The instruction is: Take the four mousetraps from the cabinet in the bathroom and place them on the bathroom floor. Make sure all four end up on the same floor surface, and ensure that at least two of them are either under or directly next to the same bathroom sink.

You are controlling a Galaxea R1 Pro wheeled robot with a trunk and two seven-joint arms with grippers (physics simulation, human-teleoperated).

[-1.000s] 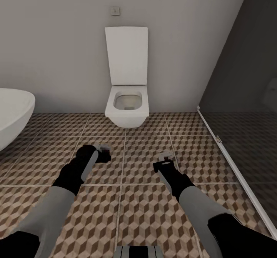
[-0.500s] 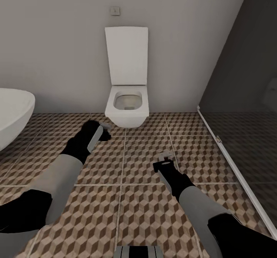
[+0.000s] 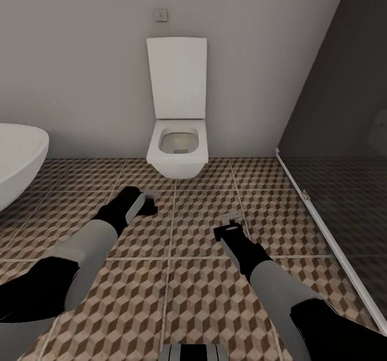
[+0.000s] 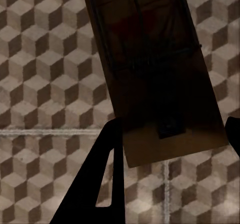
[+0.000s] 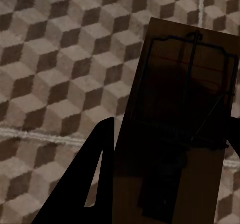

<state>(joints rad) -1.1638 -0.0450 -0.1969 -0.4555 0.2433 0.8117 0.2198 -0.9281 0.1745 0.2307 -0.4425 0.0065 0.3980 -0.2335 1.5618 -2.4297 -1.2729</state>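
- Two mousetraps counted, one per gripper. Left mousetrap (image 4: 155, 73): brown board, dark wire, faint red mark, seen in the left wrist view between the two dark fingers (image 4: 107, 179). Right mousetrap (image 5: 182, 134): same build, seen in the right wrist view.
- Left gripper (image 3: 146, 204): jaws closed on the near end of its trap, which hangs above the tiles and does not appear to rest on them.
- Right gripper (image 3: 230, 225): jaws likewise clamped on its trap, held above the tiles.
- Landmark is the toilet (image 3: 178, 135), one, white, lid up, against the back wall. Left gripper hovers just in front of the toilet, toward the bathtub side. Right gripper is farther out from the toilet, toward the shower side.
- Bathroom floor (image 3: 204, 302): cube-pattern tiles, pale grout. No trap lies on it as far as I can see.
- One bathtub (image 3: 19, 159), white oval rim, well to one side of the toilet. One dark shower screen (image 3: 344, 151) on the other side.
- Progress, my judgement: two traps are out of storage and in hand, none set down. What remains is placing these near the sink, which is not where the robot faces now, then fetching the other two.
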